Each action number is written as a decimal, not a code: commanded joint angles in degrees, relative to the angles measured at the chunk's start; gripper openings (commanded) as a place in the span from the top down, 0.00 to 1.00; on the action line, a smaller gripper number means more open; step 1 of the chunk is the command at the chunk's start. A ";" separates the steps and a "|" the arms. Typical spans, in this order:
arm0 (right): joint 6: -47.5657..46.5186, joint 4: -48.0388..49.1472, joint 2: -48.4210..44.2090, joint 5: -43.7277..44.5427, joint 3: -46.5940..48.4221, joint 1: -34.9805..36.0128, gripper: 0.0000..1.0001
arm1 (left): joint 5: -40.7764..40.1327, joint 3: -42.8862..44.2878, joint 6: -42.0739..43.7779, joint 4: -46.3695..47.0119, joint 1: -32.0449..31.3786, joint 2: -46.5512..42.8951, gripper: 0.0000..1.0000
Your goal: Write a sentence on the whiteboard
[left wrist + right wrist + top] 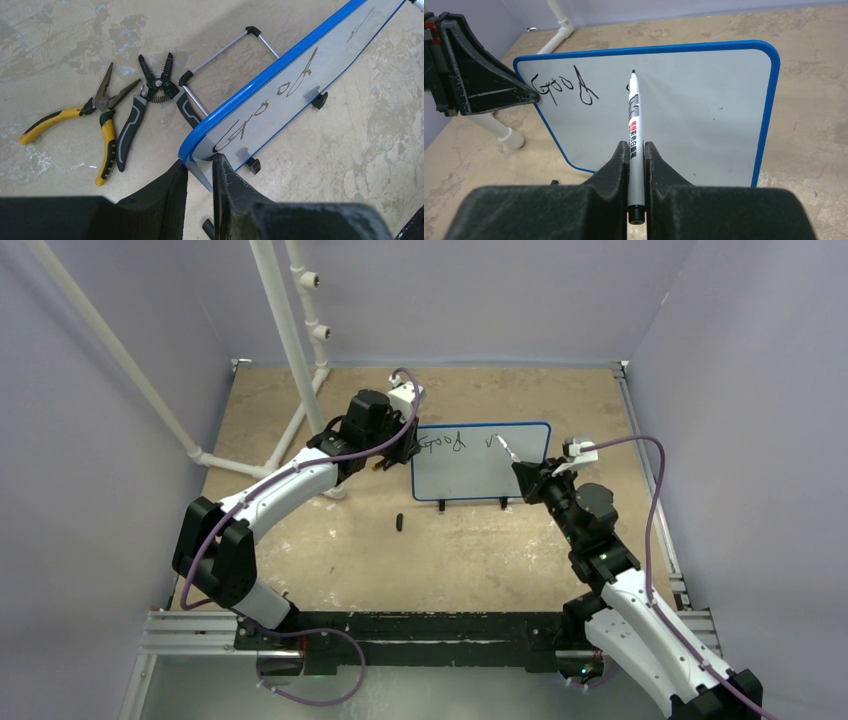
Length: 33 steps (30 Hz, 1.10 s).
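The whiteboard (pixel 480 475), white with a blue rim, stands tilted on small black feet at mid table. It carries the word "Good" (pixel 443 443) and the start of another letter (pixel 490 443). My left gripper (pixel 408 448) is shut on the board's left edge (pixel 195 145). My right gripper (pixel 528 478) is shut on a white marker (pixel 634 130), its black tip (pixel 633 73) at the board beside the started letter. The writing also shows in the left wrist view (pixel 260 112) and the right wrist view (pixel 564 89).
A black marker cap (pixel 399 522) lies on the table in front of the board. Yellow-handled pliers (pixel 95 125) and black wire strippers (pixel 145 105) lie beside the board's wire stand (pixel 220 55). White pipes (pixel 290 350) stand at the back left.
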 commanded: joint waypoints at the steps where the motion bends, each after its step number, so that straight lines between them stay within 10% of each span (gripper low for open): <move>1: 1.02 0.04 0.37 2.39 0.04 0.05 1.00 | -2.43 -0.50 1.28 0.39 0.16 0.87 0.86; 33: 3.80 -3.83 2.42 4.21 0.43 0.03 1.00 | -2.33 -0.33 1.31 0.36 0.17 0.79 0.89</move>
